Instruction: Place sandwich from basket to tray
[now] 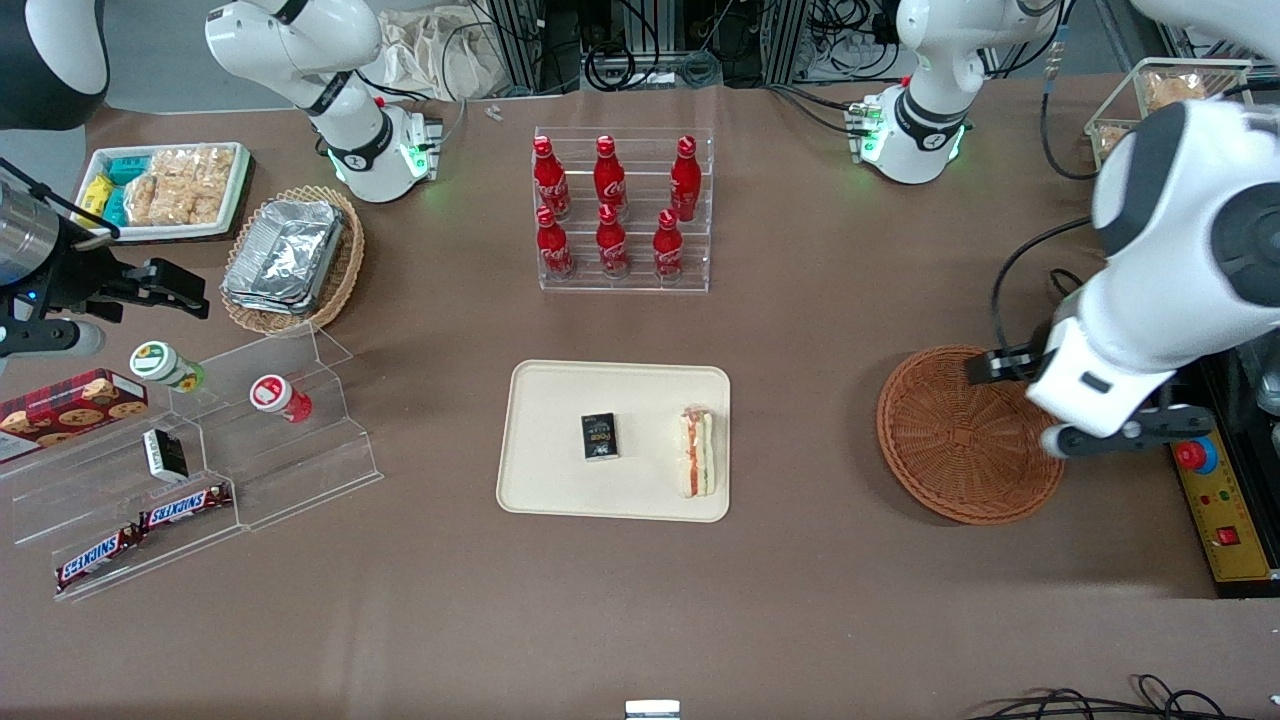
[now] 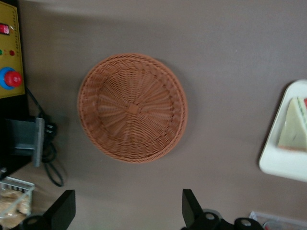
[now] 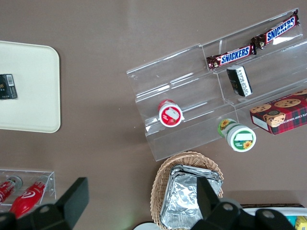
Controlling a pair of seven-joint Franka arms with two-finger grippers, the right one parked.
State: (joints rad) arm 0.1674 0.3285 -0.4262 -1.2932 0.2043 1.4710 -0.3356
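The working arm was bent over the working arm's end of the surface (image 1: pixel 800 620), its white forearm sloping down across the edge of the basket (image 1: pixel 955 440). The end effector (image 2: pixel 128 211) hung above the surface just beside the basket, pointing down; its two dark fingers (image 2: pixel 190 207) stood wide apart with nothing between them, so it was released. The basket was round and shallow, reddish-brown woven wicker with strands radiating from a small square centre to a coiled rim, and it held nothing. The sandwich (image 1: pixel 696 451) lay on the tray (image 1: pixel 560 470), close to the tray edge that faces the basket. It was a wedge of pale white bread; in the front view it showed its layered edge with orange-red and green filling, in the wrist view its flat triangular face. The tray was flat, cream-beige, smooth plastic, rectangular with rounded corners and a low rim. A small black box (image 1: pixel 599 437) also lay on it, beside the sandwich and apart from it. Farther from the front camera than the tray stood a clear acrylic rack (image 1: pixel 625 275) with six red bottles (image 1: pixel 612 240). The surface itself was a matte brown sheet.
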